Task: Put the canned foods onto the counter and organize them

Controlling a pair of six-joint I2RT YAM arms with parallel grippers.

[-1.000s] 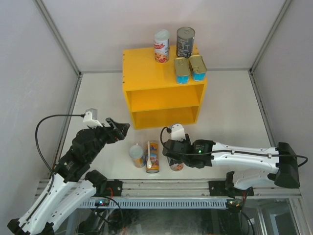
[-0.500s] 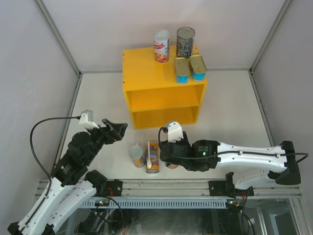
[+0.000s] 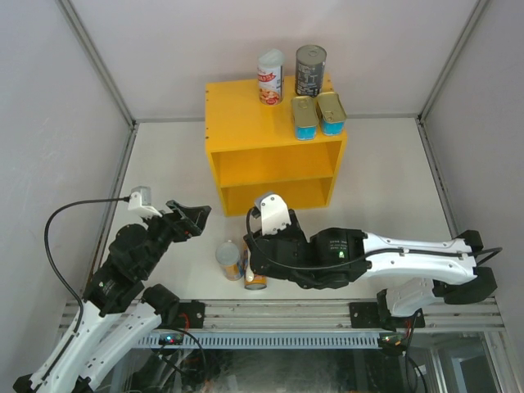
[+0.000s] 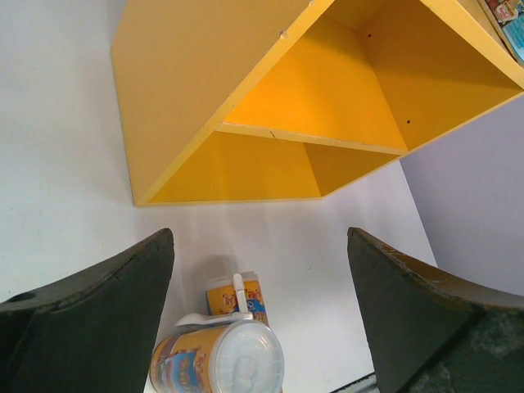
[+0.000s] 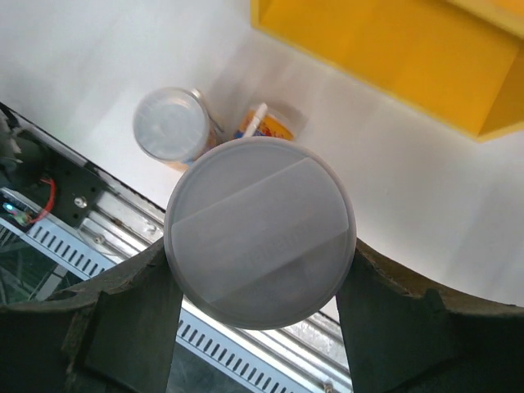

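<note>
My right gripper (image 5: 260,255) is shut on a white-red can, whose pale round lid (image 5: 260,233) fills the space between the fingers, lifted above the table. In the top view the right gripper (image 3: 264,250) hides this can. An upright orange-blue can (image 3: 229,259) (image 5: 170,124) (image 4: 219,360) and an orange-blue can on its side with a white spoon (image 3: 255,278) (image 5: 266,123) (image 4: 237,296) are on the table below. My left gripper (image 3: 192,217) (image 4: 260,327) is open and empty, above and left of them. The yellow counter (image 3: 246,131) carries a white-red can (image 3: 270,76), a dark grey can (image 3: 310,70) and two teal tins (image 3: 304,117) (image 3: 331,112).
The counter's two open front compartments (image 4: 327,106) face the arms. A metal rail (image 3: 270,315) runs along the near table edge. White walls enclose the table on the left, right and back.
My right arm has moved left and up with the white-red can, and now covers most of the spoon can. My left arm has drawn slightly back and left.
</note>
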